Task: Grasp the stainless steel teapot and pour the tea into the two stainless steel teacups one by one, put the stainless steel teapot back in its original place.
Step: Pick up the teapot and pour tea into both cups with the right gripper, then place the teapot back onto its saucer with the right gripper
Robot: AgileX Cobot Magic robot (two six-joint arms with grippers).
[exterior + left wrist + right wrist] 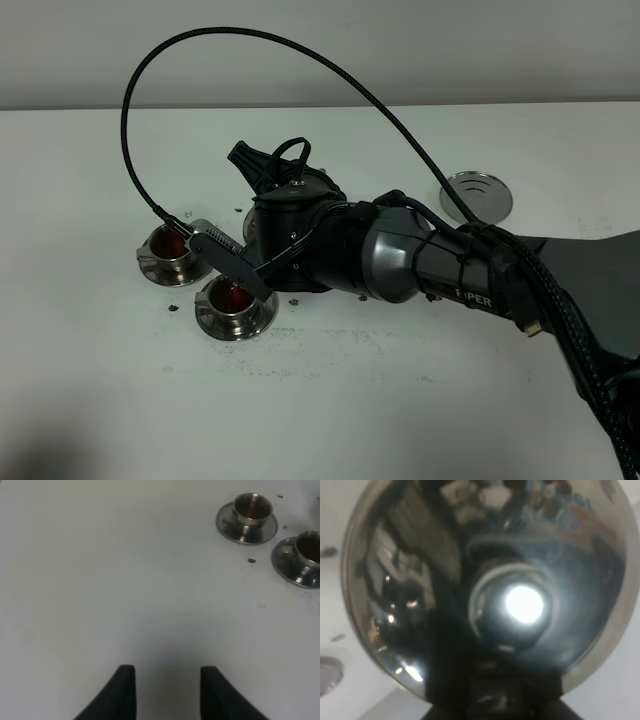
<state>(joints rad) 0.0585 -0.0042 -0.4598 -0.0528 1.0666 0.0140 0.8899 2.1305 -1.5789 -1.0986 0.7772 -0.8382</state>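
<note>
Teapot (pixel 485 595) held tilted over near teacup (pixel 236 303), mostly hidden behind right gripper (pixel 275 235), apparently clamped on it; pour judged under way. Far teacup (pixel 170 253) shows red tea. Steel disc (pixel 479 193) left vacant for return. Left gripper (pixel 167 690) parked apart, fingers spread.

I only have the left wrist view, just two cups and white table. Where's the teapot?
Observer: The teapot fills the right wrist view, its lid knob facing the camera.
Operator: So where is the right arm?
Observer: In the high view the right arm reaches across the middle, and its front end overlaps the near cup. How the fingers grip is hidden.
Operator: Is the pot's resting spot free?
Observer: Yes, the disc lies bare at the far right, behind the arm.
</note>
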